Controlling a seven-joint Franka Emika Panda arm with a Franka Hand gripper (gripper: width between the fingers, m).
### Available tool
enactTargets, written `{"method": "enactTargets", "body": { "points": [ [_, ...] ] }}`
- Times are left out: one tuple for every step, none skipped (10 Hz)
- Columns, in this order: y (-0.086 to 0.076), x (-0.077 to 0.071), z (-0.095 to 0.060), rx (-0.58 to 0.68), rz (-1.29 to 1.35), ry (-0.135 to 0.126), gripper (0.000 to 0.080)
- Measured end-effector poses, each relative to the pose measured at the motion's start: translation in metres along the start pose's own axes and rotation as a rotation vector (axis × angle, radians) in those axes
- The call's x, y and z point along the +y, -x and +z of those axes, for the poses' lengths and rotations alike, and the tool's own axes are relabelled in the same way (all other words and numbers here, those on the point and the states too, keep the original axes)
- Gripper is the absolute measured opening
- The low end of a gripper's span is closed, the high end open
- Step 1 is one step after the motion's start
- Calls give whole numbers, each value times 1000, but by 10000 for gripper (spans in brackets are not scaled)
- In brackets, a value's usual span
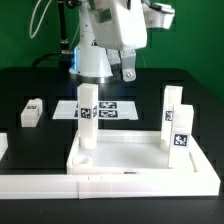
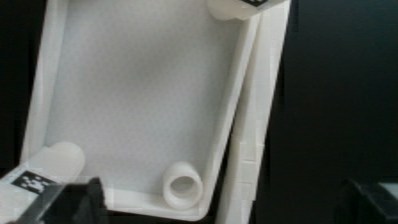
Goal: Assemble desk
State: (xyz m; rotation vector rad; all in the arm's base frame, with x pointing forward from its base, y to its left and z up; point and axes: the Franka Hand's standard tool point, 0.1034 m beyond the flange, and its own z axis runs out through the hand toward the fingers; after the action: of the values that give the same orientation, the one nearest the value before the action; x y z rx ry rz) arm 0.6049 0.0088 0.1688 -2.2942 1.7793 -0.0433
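The white desk top (image 1: 130, 152) lies upside down at the front of the table, rim up. Three white tagged legs stand in its corners: one on the exterior view's left (image 1: 88, 115), two on the right (image 1: 172, 105) (image 1: 181, 128). The near left corner shows an empty socket hole (image 1: 84, 157). A fourth leg (image 1: 32, 112) lies loose on the table on the left. My gripper (image 1: 127, 68) hangs open and empty high above the top. The wrist view shows the top (image 2: 134, 100), the socket hole (image 2: 183, 183), two legs (image 2: 45, 168) (image 2: 240, 7) and my gripper (image 2: 222, 205).
The marker board (image 1: 112, 110) lies flat behind the desk top. Low white border strips run along the front (image 1: 110, 181) and at the exterior view's left edge (image 1: 3, 148). The robot's base (image 1: 95, 60) stands at the back. The table is black.
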Motion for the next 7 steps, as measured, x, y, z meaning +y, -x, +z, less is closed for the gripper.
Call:
{"method": "enactTargets", "body": {
  "points": [
    [0, 0, 0, 0, -69, 1, 649],
    [-1, 0, 0, 0, -140, 1, 649],
    [-1, 1, 0, 1, -192, 1, 649],
    [-5, 5, 0, -1, -310, 1, 649],
    [-19, 23, 0, -7, -438, 9, 649],
    [-32, 46, -5, -15, -540, 18, 649],
    [-49, 68, -7, -15, -693, 20, 649]
  ]
}}
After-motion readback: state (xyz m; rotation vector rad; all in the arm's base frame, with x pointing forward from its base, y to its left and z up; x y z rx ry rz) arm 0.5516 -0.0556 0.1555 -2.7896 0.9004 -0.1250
